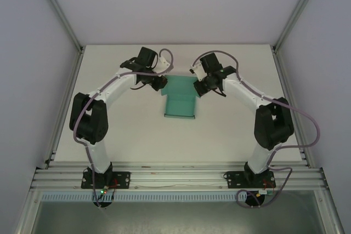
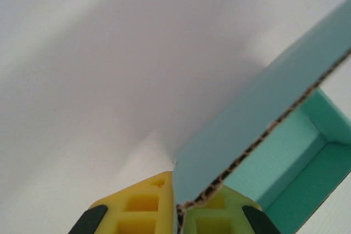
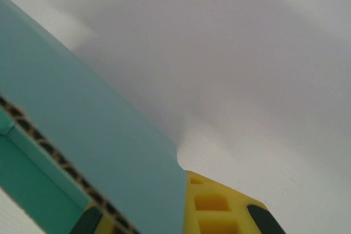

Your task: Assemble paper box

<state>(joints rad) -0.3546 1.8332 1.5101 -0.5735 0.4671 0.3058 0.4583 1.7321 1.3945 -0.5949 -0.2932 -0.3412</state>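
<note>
The box [image 1: 180,101] lies on the white surface [image 1: 120,135], partly folded: its wider end is the far one and a narrower panel runs toward the arm bases. The left pincer [image 1: 159,82] stands at the box's far left corner and the right pincer [image 1: 200,87] at its far right corner. Both pincers are fully closed on the box. In the left wrist view the yellow pads [image 2: 143,206] clamp a raised panel at its cut edge, with the fluted core showing between them and the box's inner walls beyond. In the right wrist view a raised panel likewise passes between the pads [image 3: 216,209]. Judged from these views, the card is light and thin, so it lifts with little force and will shift if only one side is pulled. It appears stiff across a flat panel and weak along the creases, so expect it to hinge there. The faces look smooth, so a slack grip may slide. The fluted core probably crushes under hard pinching. Hold each side panel at its free edge, close to a corner, and move both sides together.
</note>
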